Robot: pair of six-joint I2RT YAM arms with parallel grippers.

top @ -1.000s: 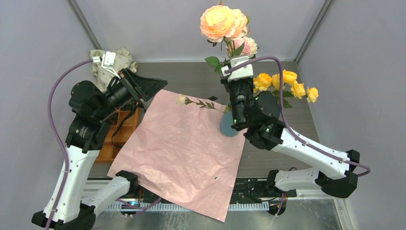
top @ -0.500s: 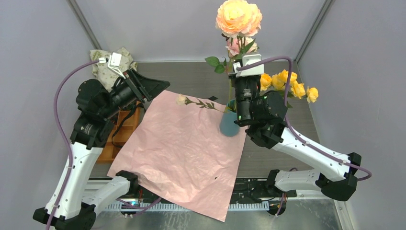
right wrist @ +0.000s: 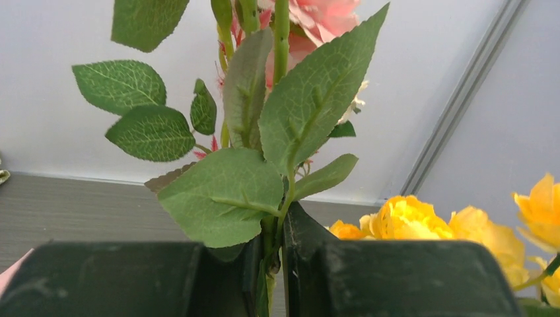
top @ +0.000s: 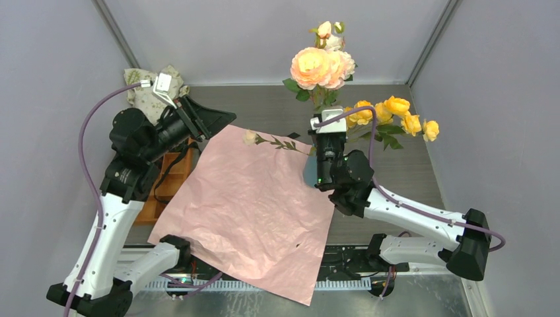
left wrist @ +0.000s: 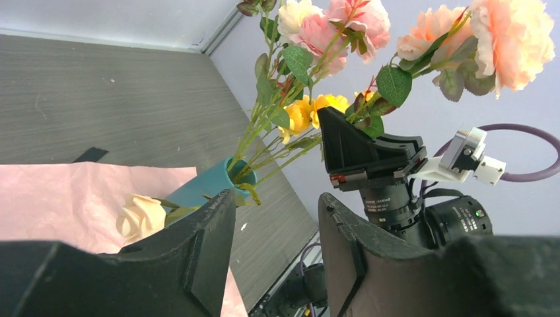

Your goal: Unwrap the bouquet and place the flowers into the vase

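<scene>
My right gripper (top: 328,111) is shut on the green stems of the peach flowers (top: 320,66), holding them upright above the teal vase (top: 308,173); the grip shows close up in the right wrist view (right wrist: 271,264). Yellow roses (top: 396,109) stand in the vase (left wrist: 205,185), leaning right. One white rose (top: 249,137) leans left out of the vase over the flat pink wrapping paper (top: 251,205). At the paper's far left corner my left gripper (top: 211,119) hangs open and empty (left wrist: 277,231).
An orange compartmented tray (top: 165,191) sits under my left arm with a black strap across it. A beige printed cloth bag (top: 148,89) lies in the far left corner. Grey walls close in the table on three sides.
My right gripper has come down with the peach flowers, whose blooms now sit lower over the vase. The left arm has shifted slightly.
</scene>
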